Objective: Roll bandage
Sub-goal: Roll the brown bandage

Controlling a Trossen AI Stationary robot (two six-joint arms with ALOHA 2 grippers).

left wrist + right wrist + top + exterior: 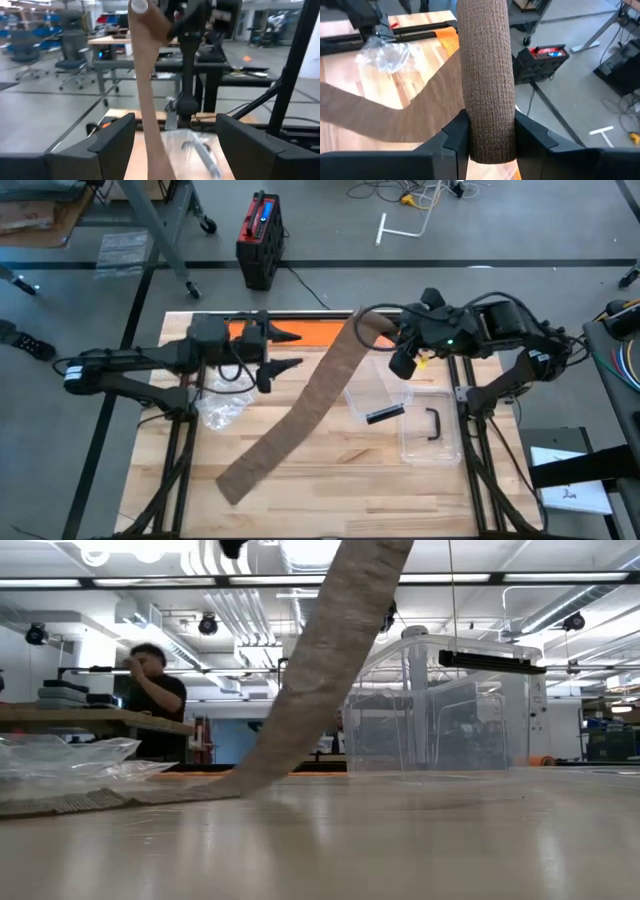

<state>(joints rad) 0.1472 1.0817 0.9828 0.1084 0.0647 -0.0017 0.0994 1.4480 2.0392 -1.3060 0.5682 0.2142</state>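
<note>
Right gripper (487, 142) clamped on rolled end of long brown woven elastic bandage (310, 405), raised over table at about 2 o'clock. Bandage strip drapes down from there toward 7 o'clock, loose tail flat on light wooden tabletop (330, 480). Clear plastic lidded box (425, 425) just beside strip, at 4 o'clock. Left gripper (285, 350) fingers spread wide, empty, at 10 o'clock, above crumpled clear plastic bag (222, 410).
</note>
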